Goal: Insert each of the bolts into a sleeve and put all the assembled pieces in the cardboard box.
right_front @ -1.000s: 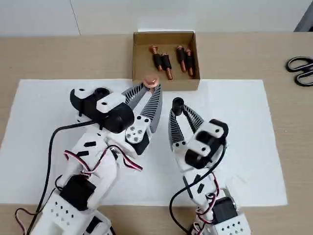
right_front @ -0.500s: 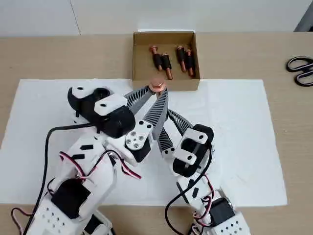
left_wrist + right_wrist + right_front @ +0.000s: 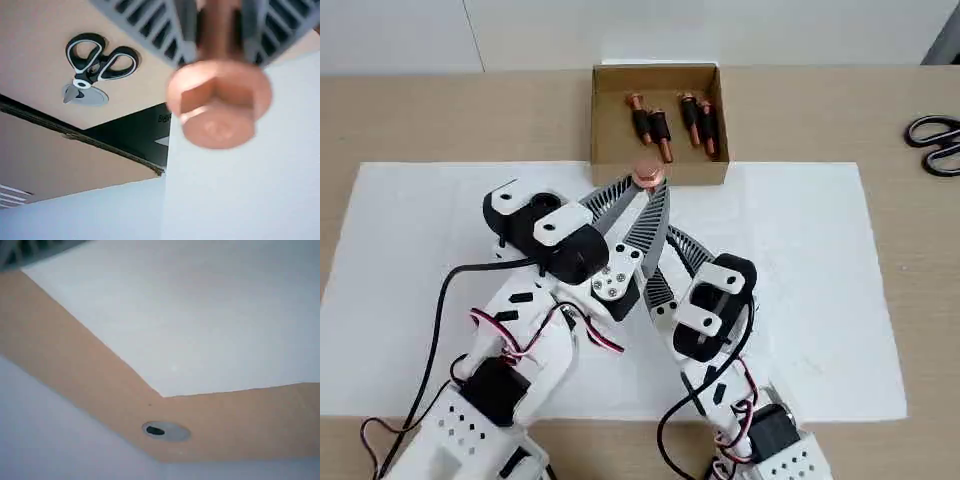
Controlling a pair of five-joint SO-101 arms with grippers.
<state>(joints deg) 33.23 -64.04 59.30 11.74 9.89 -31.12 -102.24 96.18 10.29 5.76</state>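
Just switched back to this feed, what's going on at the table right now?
The left gripper is shut on a copper bolt, holding it head-up just in front of the cardboard box. The right gripper sits close underneath it, and the left one hides whether it has a sleeve. Four assembled pieces already lie in the box. A pair of scissors lies off to the side on the table.
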